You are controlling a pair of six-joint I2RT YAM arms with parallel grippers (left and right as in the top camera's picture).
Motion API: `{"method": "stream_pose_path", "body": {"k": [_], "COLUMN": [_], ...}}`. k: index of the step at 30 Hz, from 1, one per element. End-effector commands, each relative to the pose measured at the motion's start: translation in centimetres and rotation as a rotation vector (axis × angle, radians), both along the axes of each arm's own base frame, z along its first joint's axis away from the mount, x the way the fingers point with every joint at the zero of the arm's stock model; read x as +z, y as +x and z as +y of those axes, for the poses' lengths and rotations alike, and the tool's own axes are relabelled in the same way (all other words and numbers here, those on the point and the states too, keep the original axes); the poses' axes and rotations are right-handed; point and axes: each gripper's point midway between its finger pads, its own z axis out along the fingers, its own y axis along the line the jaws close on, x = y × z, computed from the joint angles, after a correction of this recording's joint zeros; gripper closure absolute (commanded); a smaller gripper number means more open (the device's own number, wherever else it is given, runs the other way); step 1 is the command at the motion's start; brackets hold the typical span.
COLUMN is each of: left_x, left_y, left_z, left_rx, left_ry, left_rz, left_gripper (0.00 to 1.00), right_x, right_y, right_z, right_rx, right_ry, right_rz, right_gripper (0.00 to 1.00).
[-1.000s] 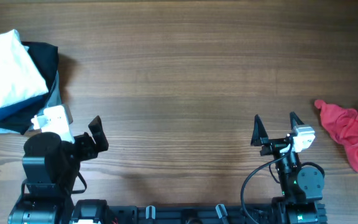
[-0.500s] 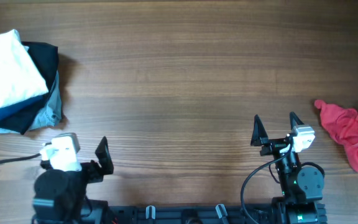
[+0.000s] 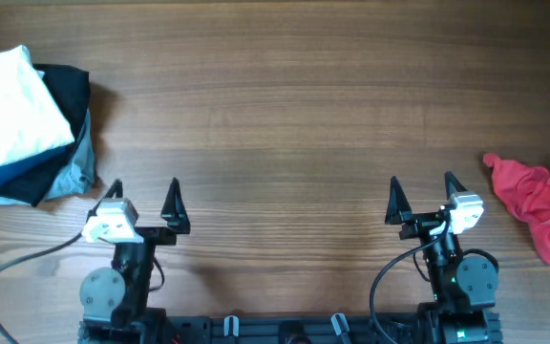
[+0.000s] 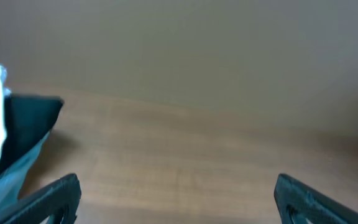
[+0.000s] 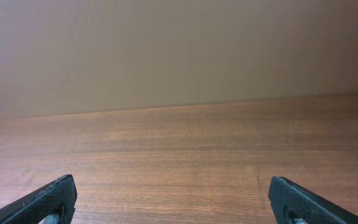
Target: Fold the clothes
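A crumpled red garment lies at the table's right edge. At the far left sits a stack of folded clothes, white cloth on top of black and blue pieces; its edge shows as the stack in the left wrist view. My left gripper stands open near the front edge, to the right of and below the stack, holding nothing. My right gripper is open too, left of the red garment and apart from it. Both wrist views show only bare wood between the fingers.
The wooden table stretches between the two piles. The arms' bases and cables sit along the front edge. A plain wall stands behind the table's far edge.
The left arm has swung away from the folded stack, moving right and turning to face straight ahead, its gripper open throughout. The right arm has not moved.
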Motion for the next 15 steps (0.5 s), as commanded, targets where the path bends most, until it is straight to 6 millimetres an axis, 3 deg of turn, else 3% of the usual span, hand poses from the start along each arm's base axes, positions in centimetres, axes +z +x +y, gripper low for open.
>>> {"method": "stream_pose_path", "body": {"k": [1, 7, 11, 15], "left_x": [-0.4, -1.6, -5.7, -5.7], "left_y": [0.6, 1.0, 1.1, 1.0], "left_z": [-0.5, -0.7, -1.0, -1.2], "left_rx": [-0.020, -0.033, -0.051, -0.060], "left_ry": [-0.012, -0.014, 0.003, 0.002], "left_rz": [-0.085, -0.110, 0.056, 0.055], "left_gripper": [0.00, 0.00, 0.00, 0.00], "right_x": [0.2, 0.2, 0.2, 0.2], "right_y": [-0.1, -0.1, -0.1, -0.1], "right_z": [0.4, 0.4, 0.4, 0.4], "right_rx": [0.018, 0.018, 0.018, 0.018], "right_ry": [-0.013, -0.013, -0.013, -0.013], "right_rz": [-0.012, -0.012, -0.012, -0.012], "right_gripper": [0.00, 0.01, 0.00, 0.00]}}
